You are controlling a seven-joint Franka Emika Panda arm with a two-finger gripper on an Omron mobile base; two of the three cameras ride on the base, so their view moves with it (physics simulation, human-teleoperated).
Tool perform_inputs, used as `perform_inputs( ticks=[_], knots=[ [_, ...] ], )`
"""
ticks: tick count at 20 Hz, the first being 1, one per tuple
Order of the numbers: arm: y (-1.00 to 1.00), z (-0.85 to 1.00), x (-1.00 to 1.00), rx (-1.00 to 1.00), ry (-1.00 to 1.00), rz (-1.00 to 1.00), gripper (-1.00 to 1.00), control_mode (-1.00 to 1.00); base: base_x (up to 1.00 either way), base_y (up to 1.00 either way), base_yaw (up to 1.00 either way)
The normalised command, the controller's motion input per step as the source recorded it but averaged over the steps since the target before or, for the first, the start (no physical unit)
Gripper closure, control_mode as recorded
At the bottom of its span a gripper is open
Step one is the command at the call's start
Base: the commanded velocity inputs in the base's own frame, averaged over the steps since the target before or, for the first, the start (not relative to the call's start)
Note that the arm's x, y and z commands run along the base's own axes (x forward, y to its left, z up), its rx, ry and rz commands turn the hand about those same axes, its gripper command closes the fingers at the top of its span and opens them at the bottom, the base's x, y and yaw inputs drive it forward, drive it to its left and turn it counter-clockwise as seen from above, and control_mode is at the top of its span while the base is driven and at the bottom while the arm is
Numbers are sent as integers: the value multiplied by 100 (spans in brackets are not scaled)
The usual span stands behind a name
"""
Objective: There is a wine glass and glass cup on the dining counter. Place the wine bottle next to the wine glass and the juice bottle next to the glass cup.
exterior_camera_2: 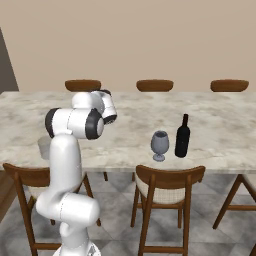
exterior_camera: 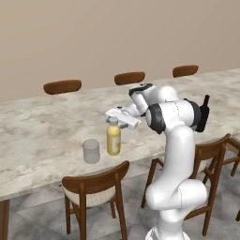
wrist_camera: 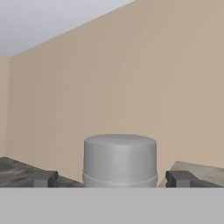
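The yellow-orange juice bottle (exterior_camera: pixel 113 139) stands upright on the dining counter (exterior_camera: pixel 42 136), near its front edge, with the grey glass cup (exterior_camera: pixel 91 151) close on its left. My gripper (exterior_camera: pixel 120 119) hangs level with the bottle's pale cap (wrist_camera: pixel 120 159). The cap sits between the dark fingertips (wrist_camera: pixel 46 178) with a gap on each side, so the gripper is open and holds nothing. Further right along the counter, the dark wine bottle (exterior_camera_2: pixel 183 136) stands just right of the wine glass (exterior_camera_2: pixel 159 145).
Wooden chairs are tucked under the near edge of the counter (exterior_camera: pixel 96 187) (exterior_camera_2: pixel 167 187), and more chair backs (exterior_camera: pixel 62 86) line its far side. A plain beige wall lies behind.
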Motion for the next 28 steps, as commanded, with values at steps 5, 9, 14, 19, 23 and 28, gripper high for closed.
perform_inputs(
  ticks=[5, 9, 14, 19, 23, 28],
  knots=[
    [-13, 7, 0, 0, 0, 0, -100, -100, 0, 0, 0],
    [-14, 5, 0, -4, 0, 0, -100, -100, 0, 0, 0],
    [-18, 2, 0, -3, 0, 0, -100, -100, 0, 0, 0],
    [-17, 0, 5, -3, 0, 0, -100, -100, 0, 0, 0],
    [-13, 0, 11, -2, 0, 0, -100, -100, 0, 0, 0],
    [-13, 0, 18, -1, 0, 0, -100, -100, 0, 0, 0]
  ],
)
